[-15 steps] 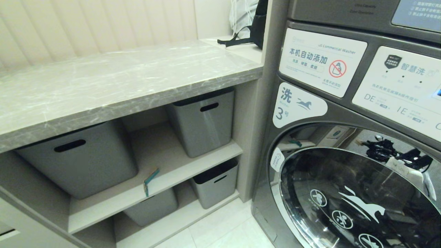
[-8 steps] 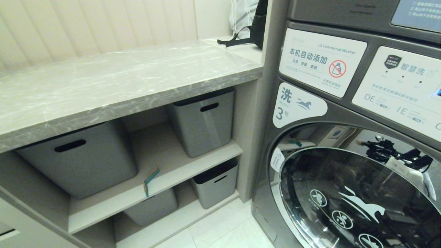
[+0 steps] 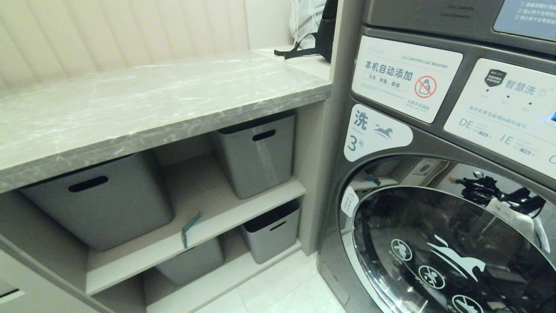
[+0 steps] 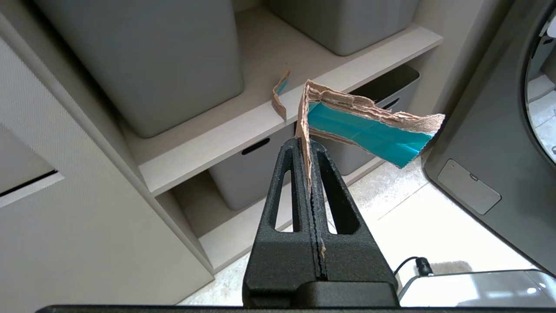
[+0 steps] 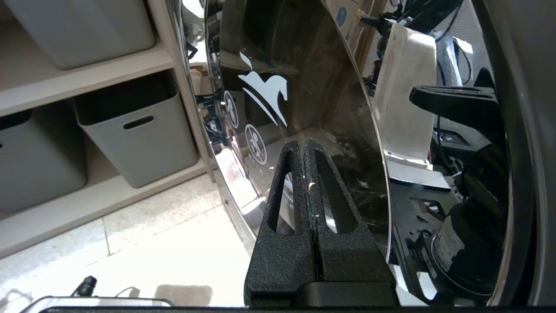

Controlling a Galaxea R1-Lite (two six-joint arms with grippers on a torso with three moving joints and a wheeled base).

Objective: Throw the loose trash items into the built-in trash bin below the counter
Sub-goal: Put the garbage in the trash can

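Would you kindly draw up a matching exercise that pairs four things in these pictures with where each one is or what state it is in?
Things:
1. left end effector
2. right end effector
3. second cardboard scrap
4. black backpack

States or places:
A. on the shelf edge between the grey tubs
B. shut on nothing, in front of the washer door
C. at the far end of the counter
D. shut on a torn cardboard scrap

Pairs: 1-D, 2-B, 3-A, 4-C
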